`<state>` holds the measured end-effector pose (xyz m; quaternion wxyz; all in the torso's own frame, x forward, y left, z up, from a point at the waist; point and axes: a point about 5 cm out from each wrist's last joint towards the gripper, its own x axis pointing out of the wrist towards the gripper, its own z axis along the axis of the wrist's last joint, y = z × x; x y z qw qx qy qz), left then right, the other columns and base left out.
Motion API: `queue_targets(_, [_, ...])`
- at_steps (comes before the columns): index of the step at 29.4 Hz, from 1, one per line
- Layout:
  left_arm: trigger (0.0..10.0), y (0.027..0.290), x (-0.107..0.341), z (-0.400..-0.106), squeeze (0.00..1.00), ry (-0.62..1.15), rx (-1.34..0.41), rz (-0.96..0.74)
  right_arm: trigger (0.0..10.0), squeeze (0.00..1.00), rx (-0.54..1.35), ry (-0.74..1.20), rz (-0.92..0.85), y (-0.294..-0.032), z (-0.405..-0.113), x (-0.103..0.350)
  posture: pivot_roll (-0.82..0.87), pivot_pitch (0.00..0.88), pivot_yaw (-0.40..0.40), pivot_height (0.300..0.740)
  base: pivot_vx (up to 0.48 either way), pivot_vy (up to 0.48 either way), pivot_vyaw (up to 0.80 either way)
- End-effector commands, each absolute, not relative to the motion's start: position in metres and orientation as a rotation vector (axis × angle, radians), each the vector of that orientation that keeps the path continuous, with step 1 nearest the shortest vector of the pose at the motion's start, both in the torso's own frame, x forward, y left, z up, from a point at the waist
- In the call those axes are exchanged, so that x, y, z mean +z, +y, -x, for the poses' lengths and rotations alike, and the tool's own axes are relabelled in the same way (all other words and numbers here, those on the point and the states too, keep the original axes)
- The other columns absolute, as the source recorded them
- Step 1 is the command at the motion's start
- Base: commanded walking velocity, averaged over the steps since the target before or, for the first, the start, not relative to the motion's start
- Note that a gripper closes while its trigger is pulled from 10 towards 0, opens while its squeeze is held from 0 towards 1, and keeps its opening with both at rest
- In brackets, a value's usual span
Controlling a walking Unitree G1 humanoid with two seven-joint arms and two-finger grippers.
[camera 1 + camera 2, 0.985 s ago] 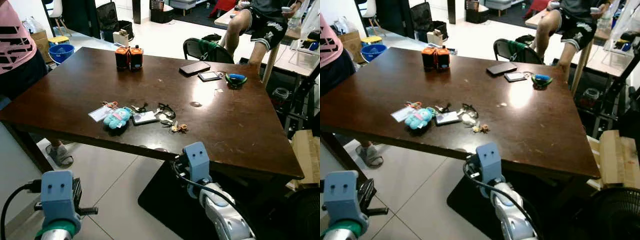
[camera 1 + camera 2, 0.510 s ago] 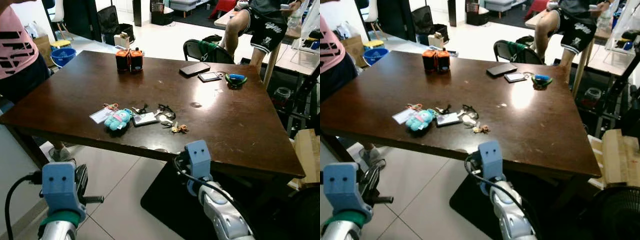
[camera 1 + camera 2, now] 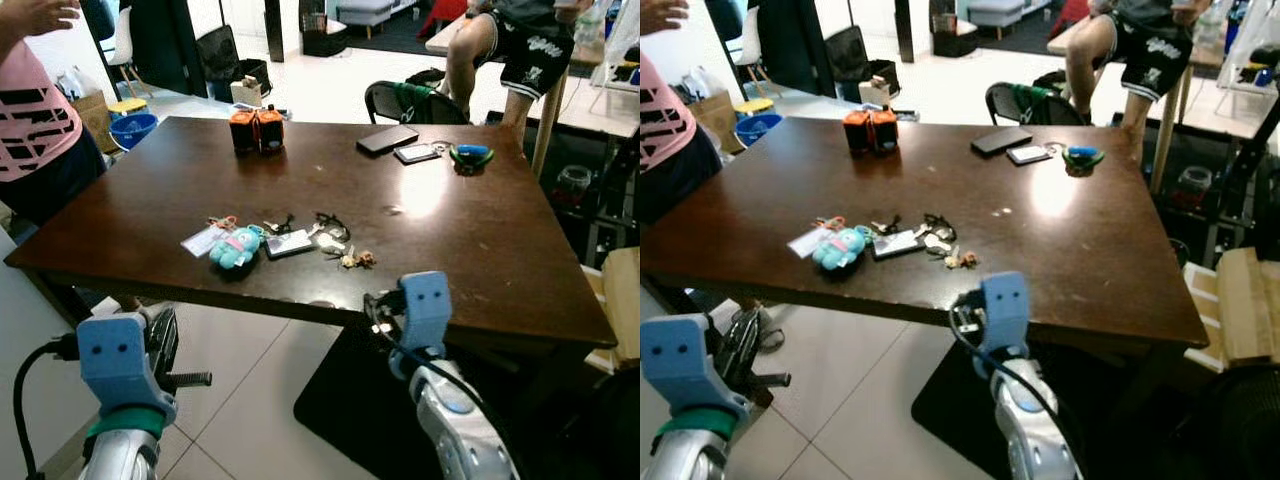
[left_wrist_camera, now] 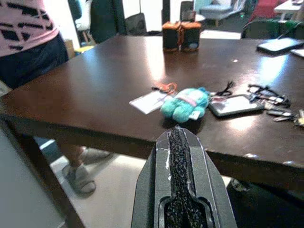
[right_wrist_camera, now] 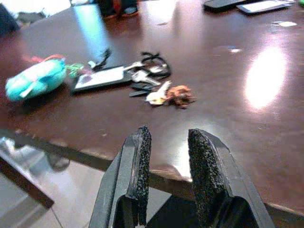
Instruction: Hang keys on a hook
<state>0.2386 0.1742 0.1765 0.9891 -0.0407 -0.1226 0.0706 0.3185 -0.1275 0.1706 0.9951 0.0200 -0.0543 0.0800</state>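
Your right gripper [image 5: 167, 142] hovers at the dark table's [image 3: 480, 250] near edge, fingers parted and empty; the keys [image 5: 164, 94] lie just ahead. Your left gripper [image 4: 183, 137] is pressed closed, with the teal plush keychain [image 4: 184, 103] ahead of it

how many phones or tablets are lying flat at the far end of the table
2: a dark phone at the table's far right, and a lighter device just right of it, beside a green-and-blue object. Others could be hidden.
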Motion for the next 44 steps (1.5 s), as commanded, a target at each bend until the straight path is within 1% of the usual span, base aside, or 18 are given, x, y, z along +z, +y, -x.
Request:
queue_targets(1, [10.0,0.177,0.177,-0.235,0.0,-0.253,0.142,0.088,10.0,0.0,0.158,-0.085,-0.074,-0.126,-0.316,0.164,-0.03,0.114,0.185,0.74,0.0,0.0,0.0])
queue_targets(6, [10.0,0.174,0.176,-0.233,0.0,-0.208,0.08,0.06,10.0,0.0,0.187,-0.039,-0.059,-0.119,-0.312,0.157,-0.02,0.12,0.196,0.74,0.0,0.0,0.0])
queue_targets(9, [10.0,0.173,0.174,-0.233,0.0,-0.189,0.072,0.046,10.0,0.0,0.192,-0.027,-0.061,-0.118,-0.311,0.156,-0.02,0.122,0.198,0.74,0.0,0.0,0.0])
queue_targets(11, [10.0,0.17,0.169,-0.234,0.0,-0.155,0.041,0.0,10.0,0.0,0.193,0.002,-0.07,-0.118,-0.309,0.153,-0.02,0.13,0.207,0.74,0.0,0.0,0.0])
queue_targets(15, [10.0,0.169,0.168,-0.235,0.0,-0.152,0.029,-0.007,10.0,0.0,0.195,0.019,-0.06,-0.116,-0.307,0.151,-0.02,0.137,0.211,0.74,0.0,0.0,0.0])
queue_targets(19, [10.0,0.169,0.166,-0.236,0.0,-0.139,0.035,-0.003,10.0,0.0,0.196,0.022,-0.045,-0.115,-0.305,0.15,-0.03,0.146,0.22,0.74,0.0,0.0,0.0])
queue_targets(23, [10.0,0.175,0.162,-0.239,0.0,-0.099,0.096,-0.018,10.0,0.0,0.2,0.043,-0.046,-0.114,-0.304,0.148,-0.03,0.146,0.22,0.74,0.0,0.0,0.0])
queue_targets(31, [10.0,0.175,0.163,-0.233,0.0,-0.09,0.076,0.006,10.0,0.0,0.23,0.064,-0.024,-0.11,-0.302,0.147,-0.02,0.138,0.223,0.74,0.0,0.0,0.0])
queue_targets(35, [10.0,0.174,0.162,-0.229,0.0,-0.085,0.075,0.017,10.0,0.0,0.247,0.07,-0.042,-0.108,-0.3,0.147,-0.02,0.146,0.226,0.74,0.0,0.0,0.0])
queue_targets(40, [10.0,0.172,0.162,-0.23,0.0,-0.072,0.065,0.007,10.0,0.0,0.252,0.076,-0.053,-0.108,-0.301,0.147,-0.01,0.148,0.227,0.74,0.0,0.0,0.0])
queue_targets(43, [10.0,0.173,0.164,-0.233,0.0,-0.074,0.069,-0.011,10.0,0.0,0.236,0.095,-0.055,-0.111,-0.303,0.144,-0.01,0.144,0.218,0.74,0.0,0.0,0.0])
queue_targets(44, [10.0,0.174,0.164,-0.234,0.0,-0.078,0.081,-0.017,10.0,0.0,0.228,0.101,-0.041,-0.113,-0.305,0.142,-0.02,0.141,0.191,0.74,0.0,0.0,0.0])
